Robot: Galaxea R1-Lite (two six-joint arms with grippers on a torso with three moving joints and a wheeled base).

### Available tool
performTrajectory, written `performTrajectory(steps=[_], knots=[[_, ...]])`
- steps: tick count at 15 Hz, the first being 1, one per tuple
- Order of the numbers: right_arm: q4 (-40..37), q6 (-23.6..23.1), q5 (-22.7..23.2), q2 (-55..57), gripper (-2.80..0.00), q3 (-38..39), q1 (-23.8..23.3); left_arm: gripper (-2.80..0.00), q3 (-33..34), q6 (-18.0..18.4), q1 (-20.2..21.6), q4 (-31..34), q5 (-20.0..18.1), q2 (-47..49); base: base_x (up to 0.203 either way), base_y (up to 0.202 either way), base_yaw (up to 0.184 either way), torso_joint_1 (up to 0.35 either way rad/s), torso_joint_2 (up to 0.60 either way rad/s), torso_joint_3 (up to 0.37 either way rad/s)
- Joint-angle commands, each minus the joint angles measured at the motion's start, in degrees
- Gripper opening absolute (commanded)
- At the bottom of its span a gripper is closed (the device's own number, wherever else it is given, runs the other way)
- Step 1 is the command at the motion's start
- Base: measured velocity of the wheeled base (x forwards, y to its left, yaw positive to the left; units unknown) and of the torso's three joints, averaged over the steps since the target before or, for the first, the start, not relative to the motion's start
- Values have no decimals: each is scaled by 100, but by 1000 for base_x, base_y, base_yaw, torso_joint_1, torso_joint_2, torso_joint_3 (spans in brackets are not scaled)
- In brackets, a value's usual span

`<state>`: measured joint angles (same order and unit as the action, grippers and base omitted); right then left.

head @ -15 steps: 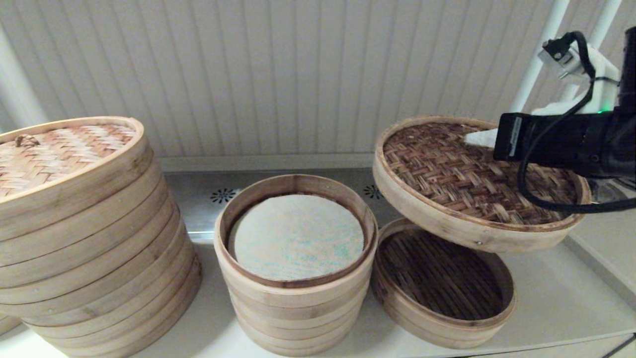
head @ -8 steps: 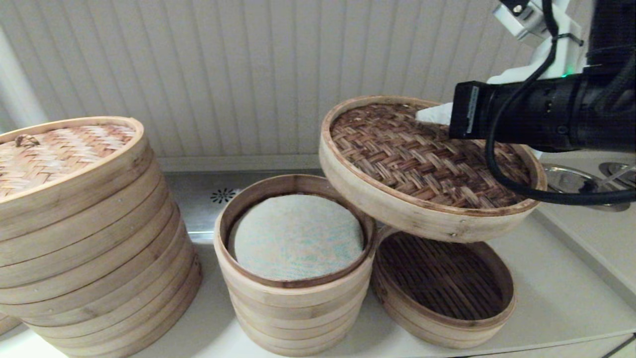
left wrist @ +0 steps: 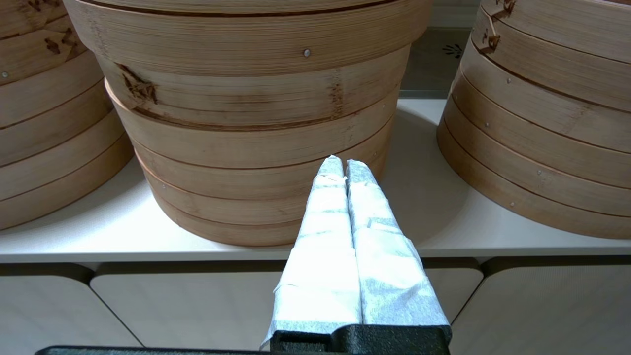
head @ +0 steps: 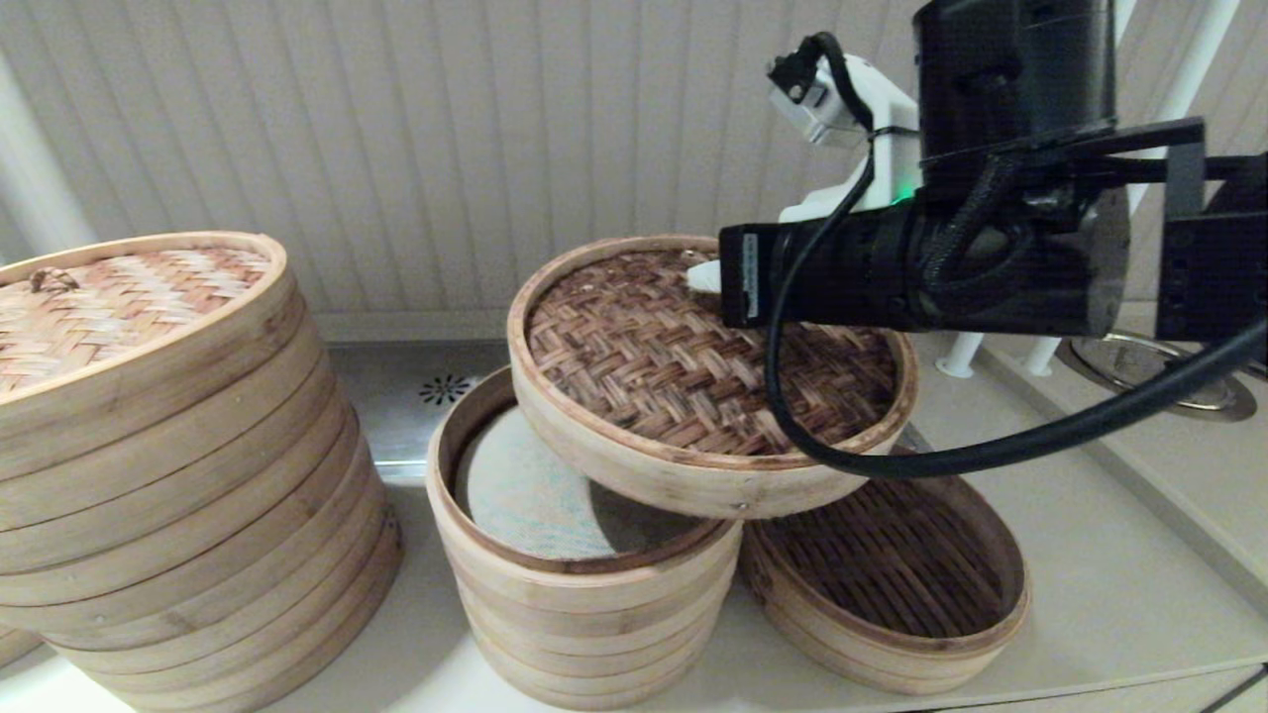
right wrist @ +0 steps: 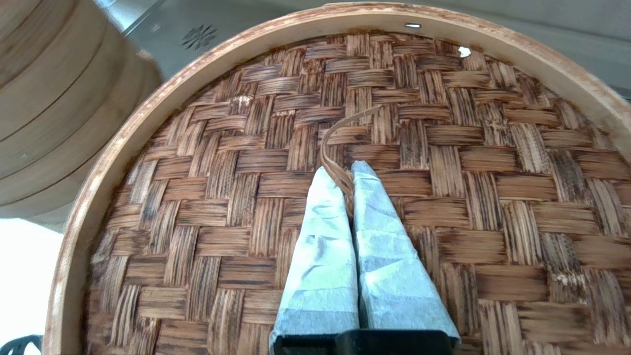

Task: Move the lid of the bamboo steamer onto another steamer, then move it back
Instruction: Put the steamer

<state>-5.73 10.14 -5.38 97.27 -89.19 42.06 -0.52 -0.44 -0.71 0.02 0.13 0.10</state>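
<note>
Above the middle stack (head: 584,564) in the head view, the bamboo steamer lid (head: 693,386) hangs tilted from the right gripper (head: 705,277), with another steamer (head: 892,614) at four o'clock; the left gripper (left wrist: 345,165) sits pressed together, parked; the right wrist view shows fingers (right wrist: 320,236) pinching the lid's loop handle (right wrist: 340,143).

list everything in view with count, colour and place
bamboo steamer lid: 1, dark brown weave, pale rim, held tilted over the middle stack
low steamer: 1, pale rim, dark slats, right on the counter
middle stack: 1, pale tiers, whitish liner, centre
wide stack: 1, pale, tan lid, left
counter: 1, off-white
right gripper: 1, white-wrapped, pinching the lid's thin loop
left gripper: 1, white-wrapped, shut, low before the counter edge
</note>
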Motion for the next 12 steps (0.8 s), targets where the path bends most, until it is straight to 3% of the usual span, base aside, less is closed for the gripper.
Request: performTrajectory(steps=[1, 12], knots=[[-25, -38, -4, 511, -280, -307, 106, -280, 0, 0, 0, -2, 3, -1, 0, 0, 0, 0, 0, 0], [-25, -91, 1, 1646, -280, -1189, 417, -280, 0, 0, 0, -2, 1, -1, 0, 0, 0, 0, 0, 0]])
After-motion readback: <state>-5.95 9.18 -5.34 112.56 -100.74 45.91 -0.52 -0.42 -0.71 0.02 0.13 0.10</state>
